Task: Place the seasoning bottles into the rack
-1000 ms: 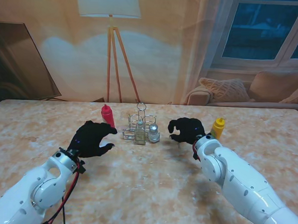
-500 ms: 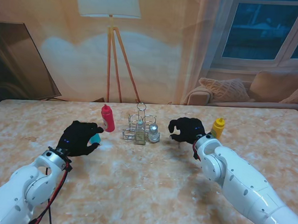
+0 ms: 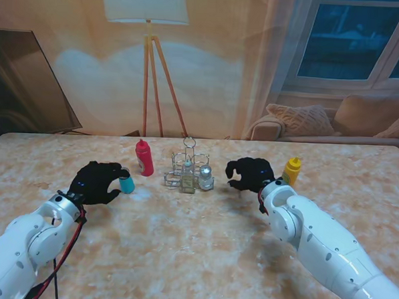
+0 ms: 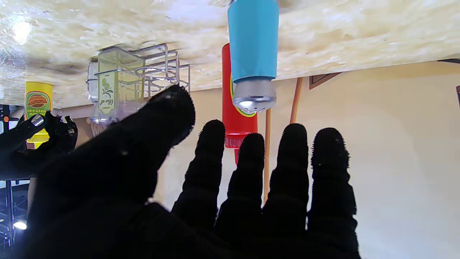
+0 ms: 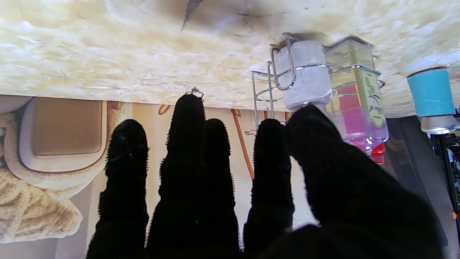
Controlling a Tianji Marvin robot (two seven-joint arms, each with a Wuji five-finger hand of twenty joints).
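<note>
Two hands open: left hand (image 3: 96,182) near blue shaker (image 3: 126,183); grip upright, carry to wire rack (image 3: 189,172) at 3 o'clock; right hand (image 3: 250,173) idle.

The stand camera looks down over the marbled desk (image 3: 194,256); both wrist cameras, inverted, share the wire rack (image 4: 161,68).
</note>
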